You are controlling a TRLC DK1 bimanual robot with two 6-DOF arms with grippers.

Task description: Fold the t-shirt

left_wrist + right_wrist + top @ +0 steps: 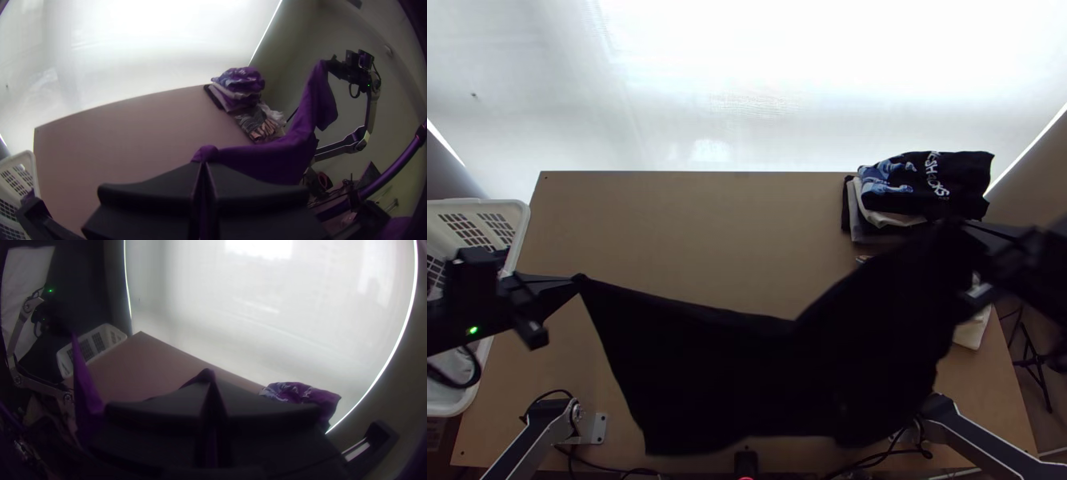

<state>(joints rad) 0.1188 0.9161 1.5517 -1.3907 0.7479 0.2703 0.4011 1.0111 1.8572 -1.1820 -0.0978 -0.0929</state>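
1. My left gripper (577, 280), over the left part of the table (691, 232). The two black fingers are closed together at their tips, pinching one corner of the t-shirt.
2. My right gripper (957, 226), raised at the right side, near the pile of folded clothes in the view from above. Its fingers likewise meet at the tips, with a bit of the same t-shirt gathered between them.
3. The t-shirt (747, 384), dark, suspended between my two grippers and covering much of the near half of the table in the top view. Its upper edge slopes down from each hold to a low point near the middle; it is neither folded nor laid flat. Below my right grip the fabric is broader and hangs in loose folds. Whether the lower edge touches the table, I cannot tell.
4. The pile of folded clothes (927, 184), at the table's far right corner. A dark garment with a light and blue print lies on top, above pale and dark layers.
5. Dark printed cloth (262, 127), lying just beside the pile, with pale cloth (273, 114) next to it.
6. A white plastic basket (521, 220) with slotted walls, at the table's left edge, partly beneath my left arm.
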